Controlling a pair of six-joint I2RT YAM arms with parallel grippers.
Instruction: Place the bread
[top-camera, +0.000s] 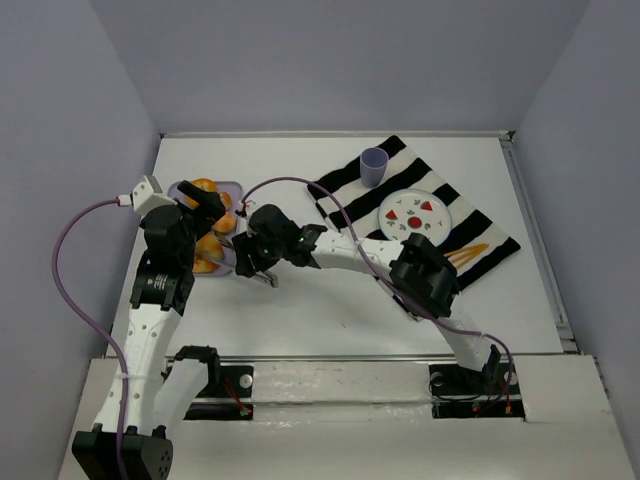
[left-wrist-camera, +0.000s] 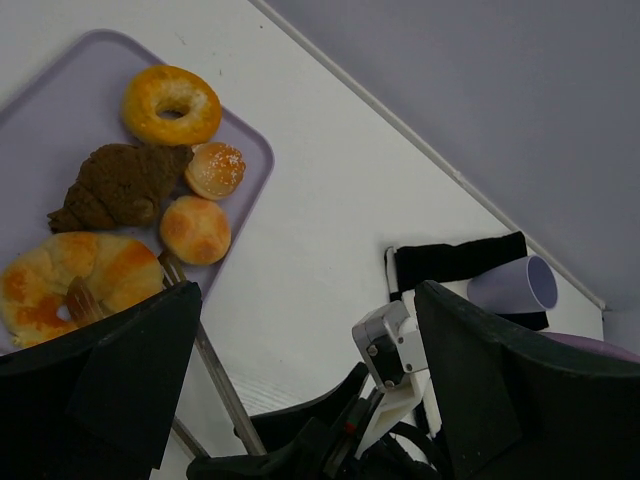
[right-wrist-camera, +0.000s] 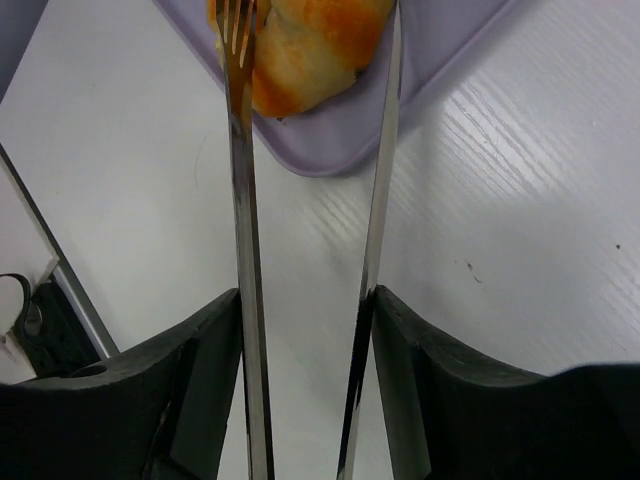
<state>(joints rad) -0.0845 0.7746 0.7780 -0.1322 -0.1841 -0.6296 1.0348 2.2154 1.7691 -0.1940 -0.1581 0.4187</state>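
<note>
Several golden bread pieces lie on a lavender tray (left-wrist-camera: 60, 110): a ring (left-wrist-camera: 171, 104), two small buns (left-wrist-camera: 195, 229) and a large glazed ring (left-wrist-camera: 75, 285), beside a dark croissant (left-wrist-camera: 120, 187). My right gripper (right-wrist-camera: 305, 300) is shut on metal tongs (right-wrist-camera: 243, 250), one finger pressing each arm. The tongs' forked tips straddle the large glazed bread (right-wrist-camera: 305, 50) at the tray's near corner; whether they squeeze it I cannot tell. My left gripper (left-wrist-camera: 305, 300) hangs open above the tray, holding nothing.
On a black-and-white striped cloth (top-camera: 490, 235) at the right stand a white plate (top-camera: 440, 222) with red prints, a lavender cup (top-camera: 373, 166) and an orange fork (top-camera: 468, 255). The two arms lie close together near the tray (top-camera: 228, 186).
</note>
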